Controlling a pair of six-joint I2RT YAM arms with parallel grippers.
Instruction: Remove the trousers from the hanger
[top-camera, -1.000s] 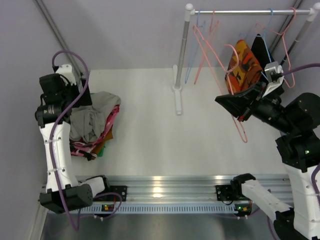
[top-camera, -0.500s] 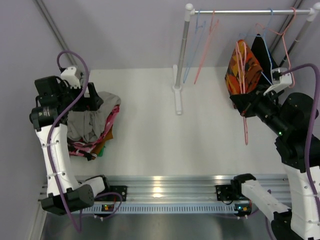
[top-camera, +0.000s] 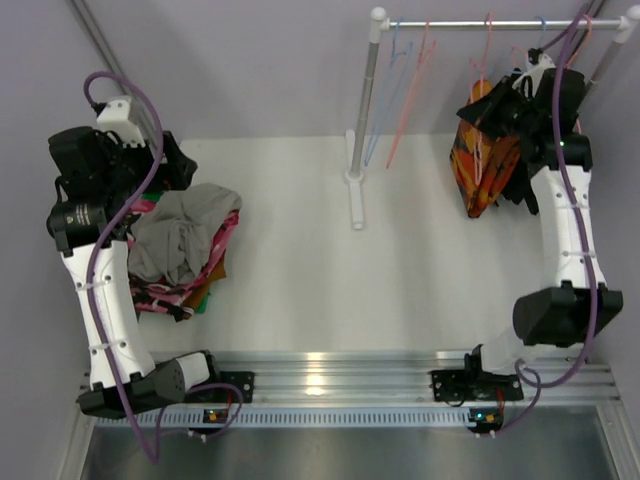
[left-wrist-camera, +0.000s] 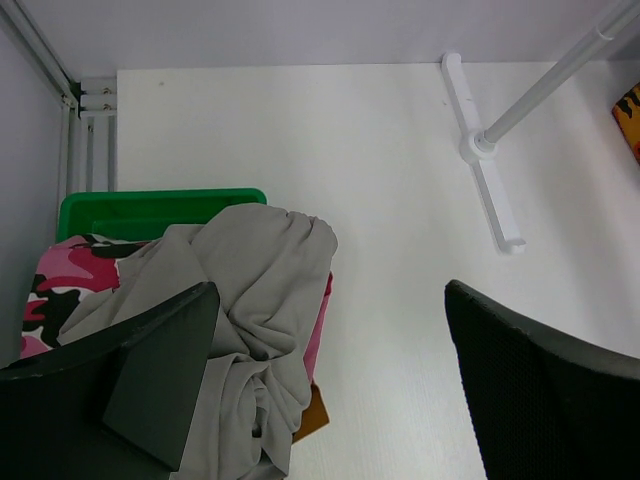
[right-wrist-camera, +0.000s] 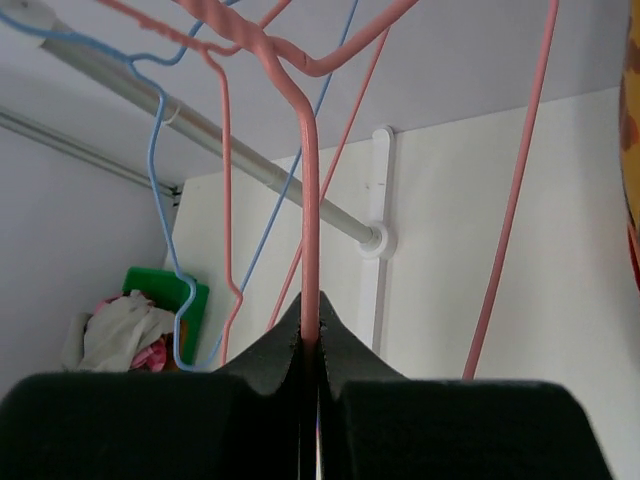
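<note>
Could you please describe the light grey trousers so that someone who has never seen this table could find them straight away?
Start at the white table and go to its left side, where a pile of clothes sits beside the left arm. The light grey trousers lie crumpled on top of that pile; they are the only plain grey piece, above the pink camouflage trousers.

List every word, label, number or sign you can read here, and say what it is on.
None can be read.
The grey trousers, the pink hanger and the orange-patterned garment carry no lettering.
Any marks on the rail by the arm bases are too small to read.
</note>
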